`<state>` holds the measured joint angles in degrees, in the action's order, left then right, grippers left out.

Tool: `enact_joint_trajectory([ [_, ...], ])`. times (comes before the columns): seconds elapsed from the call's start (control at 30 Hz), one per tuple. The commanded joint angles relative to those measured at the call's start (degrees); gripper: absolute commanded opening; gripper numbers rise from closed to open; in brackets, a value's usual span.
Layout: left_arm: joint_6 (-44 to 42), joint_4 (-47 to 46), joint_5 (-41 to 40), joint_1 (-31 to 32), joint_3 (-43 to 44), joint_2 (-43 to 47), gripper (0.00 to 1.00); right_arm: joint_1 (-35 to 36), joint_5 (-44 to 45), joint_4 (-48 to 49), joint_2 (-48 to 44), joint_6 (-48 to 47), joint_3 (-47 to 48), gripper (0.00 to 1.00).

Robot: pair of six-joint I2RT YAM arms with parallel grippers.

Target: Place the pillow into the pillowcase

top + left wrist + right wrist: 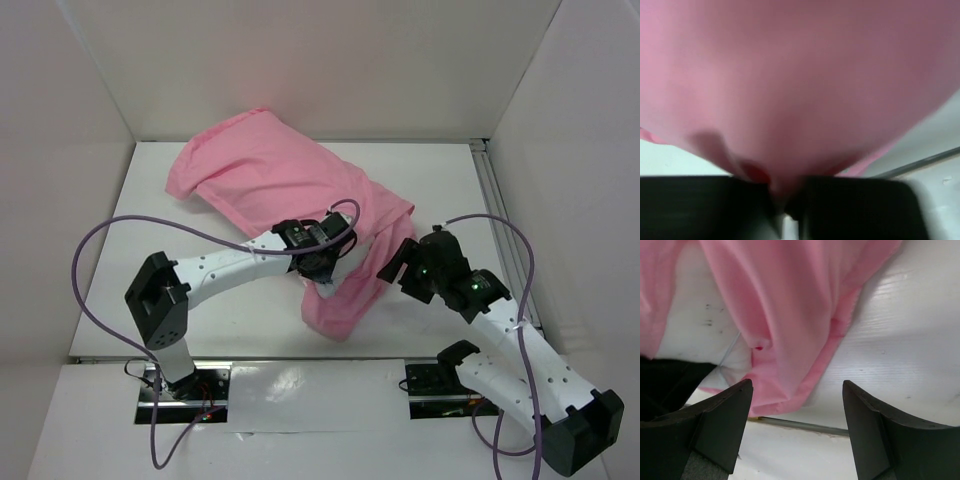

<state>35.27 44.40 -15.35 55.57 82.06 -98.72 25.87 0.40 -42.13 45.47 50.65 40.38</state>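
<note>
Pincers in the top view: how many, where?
2. Left pincer mid-table, pinching the pink pillowcase near its centre; right pincer open, just off its right edge. None hidden.

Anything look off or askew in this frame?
The pillowcase lies diagonally across the table, rumpled, its far left corner flopped loose. The left gripper pinches a fold at its near end; the right gripper is open beside it. Nothing spilled or damaged.

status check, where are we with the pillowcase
Left end effector pinched on pillowcase. Right end effector open, empty. Pillow not in sight. Nothing blocking.
</note>
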Motion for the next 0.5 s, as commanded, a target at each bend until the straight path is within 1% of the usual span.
enact_joint_trajectory([
  [0.0,-0.81,-5.2,5.4,-3.27,3.35,-1.21,0.0,-0.29,-3.48,6.51,0.49,-1.26,-0.47,0.8],
  [0.07,-0.2,-5.2,7.0,-5.2,3.98,-1.21,0.0,0.85,-3.48,8.89,1.63,-0.03,-0.48,0.78],
  [0.1,-0.2,-5.2,7.79,-5.73,4.51,-0.69,0.0,0.85,-4.0,11.6,1.64,0.49,-0.48,0.75],
  [0.13,-0.2,-5.9,9.88,-6.26,4.51,-0.17,0.0,1.55,-4.01,13.2,2.42,1.63,0.13,0.75],
  [0.17,-0.2,-5.91,10.6,-6.79,4.51,-0.16,0.0,2.16,-4.01,14.69,2.95,1.64,0.14,0.72],
  [0.2,-0.2,-6.43,11.57,-7.58,5.21,0.36,0.0,2.17,-3.4,17.75,4.52,2.34,0.14,0.71],
  [0.27,-0.2,-6.43,12.97,-8.19,5.74,0.37,0.0,3.39,-2.87,20.32,7.85,2.34,0.75,0.71],
  [0.3,-0.2,-6.43,12.98,-8.2,6.26,0.37,0.0,3.4,-0.6,21.72,9.18,2.34,1.27,0.7],
  [0.37,-0.2,-6.43,12.98,-8.2,6.88,0.37,0.0,4.02,0.91,22.43,13.04,2.96,1.81,0.7],
  [0.47,-0.2,-6.43,13.51,-8.2,7.41,0.37,0.0,4.02,4.77,22.44,16.47,4.28,2.33,0.65],
])
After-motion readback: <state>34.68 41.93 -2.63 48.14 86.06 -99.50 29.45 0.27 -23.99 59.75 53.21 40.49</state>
